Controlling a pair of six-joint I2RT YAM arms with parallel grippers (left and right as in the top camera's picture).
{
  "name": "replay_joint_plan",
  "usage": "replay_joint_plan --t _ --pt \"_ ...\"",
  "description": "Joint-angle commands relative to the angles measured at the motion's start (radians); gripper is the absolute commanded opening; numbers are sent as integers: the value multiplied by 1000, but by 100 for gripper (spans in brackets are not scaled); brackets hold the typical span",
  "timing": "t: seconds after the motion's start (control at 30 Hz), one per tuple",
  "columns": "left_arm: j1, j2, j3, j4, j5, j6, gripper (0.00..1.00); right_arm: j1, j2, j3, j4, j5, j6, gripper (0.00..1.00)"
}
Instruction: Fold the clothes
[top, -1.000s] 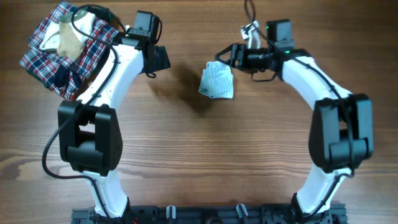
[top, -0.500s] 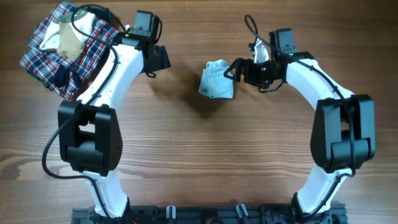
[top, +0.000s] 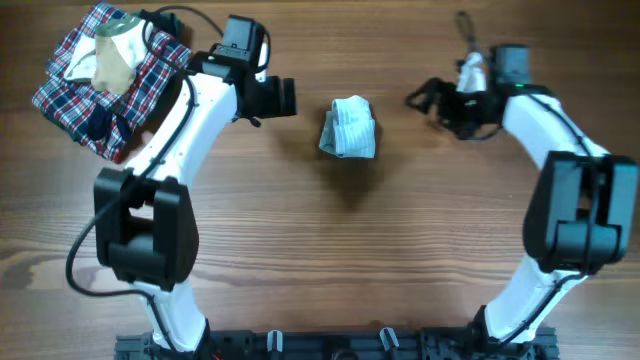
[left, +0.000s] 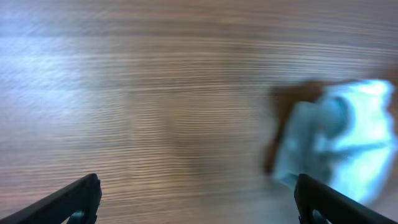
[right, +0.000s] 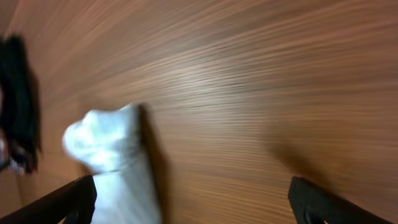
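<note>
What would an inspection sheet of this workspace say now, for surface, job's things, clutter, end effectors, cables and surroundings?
Surface: wooden table, bare, no spills seen.
Job's things: pale blue-white garment, a compact folded bundle mid-table, touched by nothing.
Clutter: plaid garment with beige garment on it, far left corner.
End effectors: left end effector open, empty, left of the bundle; right end effector open, empty, right of it.
Cables: black cable looping over the plaid garment; thin cable above the right wrist.
Surroundings: black rail at the near edge; otherwise nothing seen.
</note>
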Motion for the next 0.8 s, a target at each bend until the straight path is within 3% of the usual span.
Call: replay_joint_plan --t 0.0,0.13,0.27,0.5,0.77 --pt "-59 -97 12 40 46 37 100 -68 23 0 -29 -20 -35 100" --pt "-60 -69 12 34 75 -61 100 -86 23 0 -37 -39 -37 100" --pt "-18 1 12 42 296 -57 100 -86 23 0 -37 -69 -74 100" --pt "2 92 12 58 427 -57 100 -101 23 0 -24 -82 -85 100" --pt "3 227 12 133 636 -62 100 -216 23 0 -18 -235 -88 100"
